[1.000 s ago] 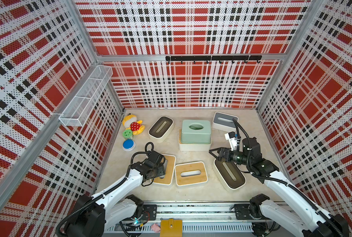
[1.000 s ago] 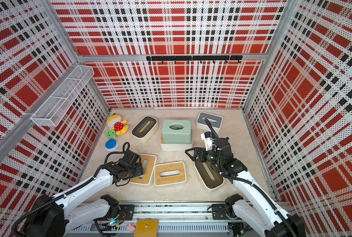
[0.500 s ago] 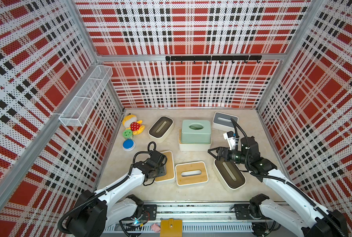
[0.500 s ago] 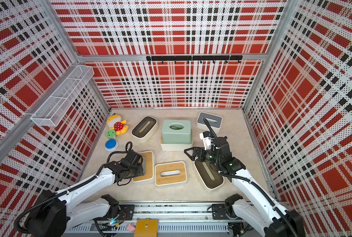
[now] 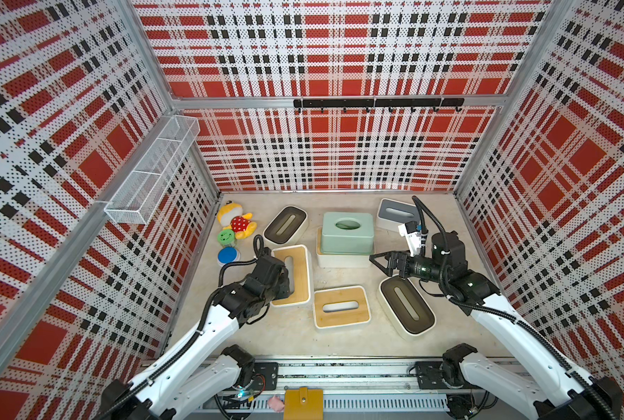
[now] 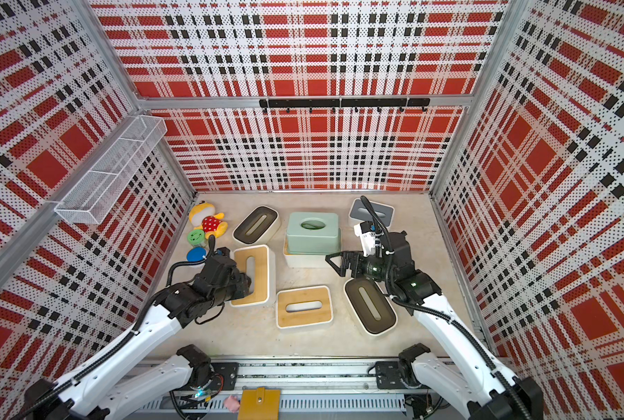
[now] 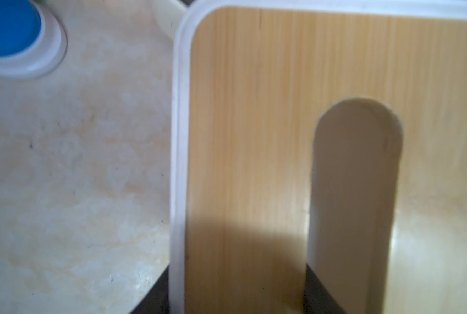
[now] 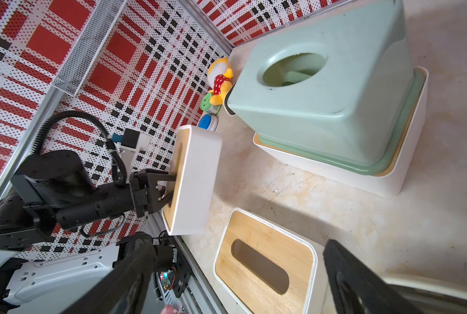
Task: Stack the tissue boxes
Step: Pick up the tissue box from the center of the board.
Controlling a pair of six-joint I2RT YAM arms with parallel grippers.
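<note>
Left end effector (image 8: 170, 190) — on tan-lidded box (image 8: 197, 176)

The left hand (image 7: 237, 297) is mostly cut off by its wrist view's edge.

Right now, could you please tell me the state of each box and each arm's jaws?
left wood-lid box: gripped between slot and side wall
left gripper: jaws shut on that box
right gripper: jaws open, empty
mint box: stacked on white box
front wood-lid box: unstacked
olive-lid boxes: both unstacked
grey-lid box: unstacked
</note>
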